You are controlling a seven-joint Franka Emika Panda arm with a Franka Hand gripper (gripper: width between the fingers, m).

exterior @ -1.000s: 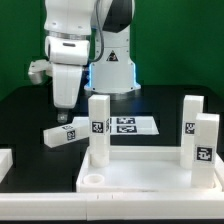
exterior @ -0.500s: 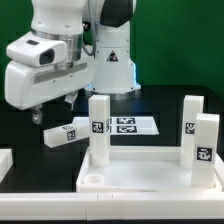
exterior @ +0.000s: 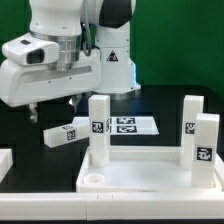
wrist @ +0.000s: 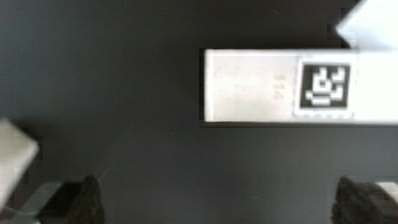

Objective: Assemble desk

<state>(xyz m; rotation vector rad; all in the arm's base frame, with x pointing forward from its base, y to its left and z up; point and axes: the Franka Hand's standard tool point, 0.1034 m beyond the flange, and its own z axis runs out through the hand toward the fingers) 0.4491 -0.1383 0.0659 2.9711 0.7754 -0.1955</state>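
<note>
Gripper: the gripper [wrist: 217, 203] has its jaws wide open, with nothing between them. Its 2 dark fingers [wrist: 71, 200] show at the edge of the wrist view, far apart, over bare black table [exterior: 20, 135].
Gripper place: it hangs low above the table on the exterior view's left, just above and a bit left of the loose leg [exterior: 61, 134]. It is not touching it.
Arm: the big white arm [exterior: 50, 65] leans to the exterior view's left. Its wide wrist part is tipped sideways and the fingers point down.
Loose leg: 1 white leg block lies flat on its side on the table. Its tag faces up. It also shows in the wrist view [wrist: 302, 87].
Desk top: the white desk top [exterior: 150, 175] sits near the camera, right of the gripper, with its rim up.
Standing legs: 3 legs stand up in the desk top, 1 at the left [exterior: 98, 128] and 2 at the right [exterior: 206, 146].
Marker board: the marker board [exterior: 128, 125] lies flat, farther back, behind the desk top.
Arm base: the base [exterior: 112, 60] stands at the far side of the table.
</note>
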